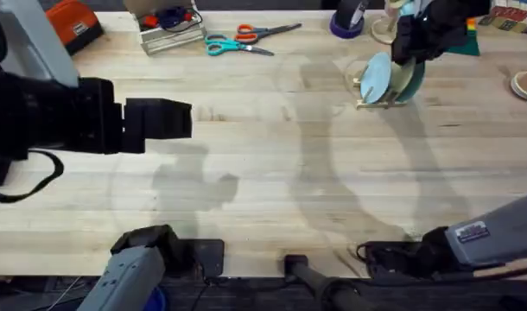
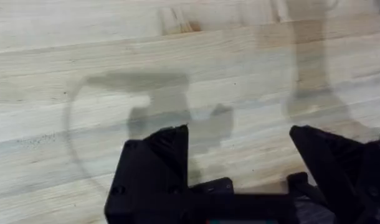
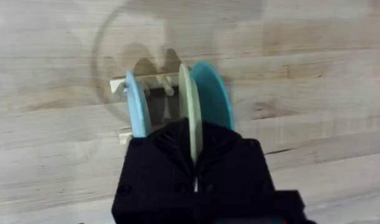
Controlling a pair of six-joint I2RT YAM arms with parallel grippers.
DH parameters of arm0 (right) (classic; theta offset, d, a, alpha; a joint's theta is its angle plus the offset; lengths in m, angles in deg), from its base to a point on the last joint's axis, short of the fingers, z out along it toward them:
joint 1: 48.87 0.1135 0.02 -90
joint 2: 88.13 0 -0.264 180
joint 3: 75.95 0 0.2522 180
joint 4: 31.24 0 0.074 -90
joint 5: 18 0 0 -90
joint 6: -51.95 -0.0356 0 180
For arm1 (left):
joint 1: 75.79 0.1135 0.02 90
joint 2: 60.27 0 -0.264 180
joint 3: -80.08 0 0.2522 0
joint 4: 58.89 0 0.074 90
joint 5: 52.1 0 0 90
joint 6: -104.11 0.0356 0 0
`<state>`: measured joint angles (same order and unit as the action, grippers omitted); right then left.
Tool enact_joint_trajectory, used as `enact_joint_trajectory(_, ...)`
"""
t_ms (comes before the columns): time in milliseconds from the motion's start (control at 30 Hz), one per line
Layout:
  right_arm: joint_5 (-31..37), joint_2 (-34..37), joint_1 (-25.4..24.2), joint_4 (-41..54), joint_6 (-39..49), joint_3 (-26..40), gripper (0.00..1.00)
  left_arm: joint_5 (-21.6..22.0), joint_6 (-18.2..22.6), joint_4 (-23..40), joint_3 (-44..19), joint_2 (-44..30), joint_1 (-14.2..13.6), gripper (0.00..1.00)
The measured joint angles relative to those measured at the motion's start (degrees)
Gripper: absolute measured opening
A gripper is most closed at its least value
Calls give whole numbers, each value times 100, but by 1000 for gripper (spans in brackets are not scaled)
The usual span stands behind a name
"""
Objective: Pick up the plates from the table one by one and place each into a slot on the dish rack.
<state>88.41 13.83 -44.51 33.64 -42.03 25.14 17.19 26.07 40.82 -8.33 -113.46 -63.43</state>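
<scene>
Pale butcher-block tabletop spreads across the scene, with orange and teal scissors lying near its far edge. At the far right stands the small wooden dish rack, three plates upright in its slots: the light blue plate, then the cream-yellow plate, then the teal plate just beside it. The right pincer pinches the cream-yellow plate's rim. The left pincer hovers wide apart over bare wood at the left, holding nothing.
</scene>
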Motion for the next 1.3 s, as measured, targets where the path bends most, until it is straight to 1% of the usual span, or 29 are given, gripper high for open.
enact_joint_trajectory(167, 0, 181, 0, -10, 0, 0, 32, 0, 0, 0, 0, 0, 0, 993)
enact_joint_trajectory(567, -17, 300, 0, 8, 0, 125, 32, 0, 0, 0, 0, 0, 0, 993)
enact_joint_trajectory(733, -24, 300, -4, -8, -2, 146, 123, 0, 0, 0, 0, 0, 0, 993)
enact_joint_trajectory(1300, -26, 302, -4, 2, -2, 155, 149, 0, 0, 0, 0, 0, 0, 993)
